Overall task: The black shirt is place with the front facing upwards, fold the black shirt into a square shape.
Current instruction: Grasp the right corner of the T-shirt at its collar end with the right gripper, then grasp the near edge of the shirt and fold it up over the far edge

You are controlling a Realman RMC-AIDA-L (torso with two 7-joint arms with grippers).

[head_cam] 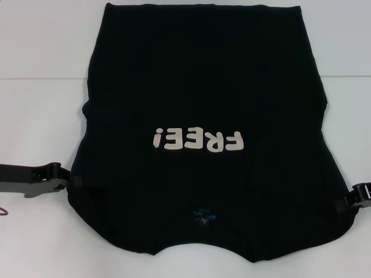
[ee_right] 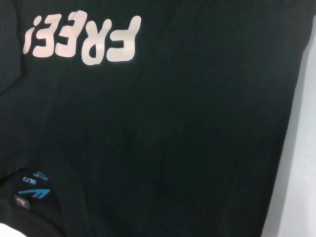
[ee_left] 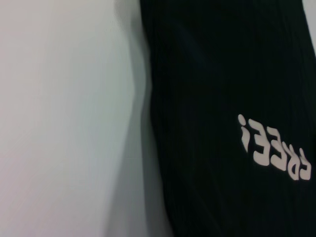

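Both pincers of mine sit at the outer edges of the black shirt [head_cam: 203, 116], near its shoulder end. From my head camera, my left gripper [head_cam: 62, 184] lies low on the white table [head_cam: 40, 46] with its tip touching the shirt's left edge, level with a spot a little below the lettering; my right gripper [head_cam: 351, 201] meets the shirt's right edge at about the same level. The left one is almost shut, most likely clamped on cloth; the right one is slightly apart and closing, but whether cloth is between its tips I cannot tell (the black tips merge with the black fabric). The shirt lies flat, front up, its collar toward me and its hem at the far side, both sleeves tucked in so the outline is a tall block. The cream "FREE!" lettering [head_cam: 197, 140] sits in the near half of the shirt, upside down to me, and the small blue neck label [head_cam: 204, 216] lies between the lettering and the curved collar edge.

From my left wrist camera, the shirt's left edge [ee_left: 148, 118] runs against bare table [ee_left: 59, 118], with the lettering [ee_left: 274, 150] further inside the cloth.

From my right wrist camera, black cloth [ee_right: 173, 138] fills nearly everything; the lettering [ee_right: 84, 40] and the neck label [ee_right: 35, 186] lie well apart, and a strip of table [ee_right: 301, 163] borders the shirt's right edge.
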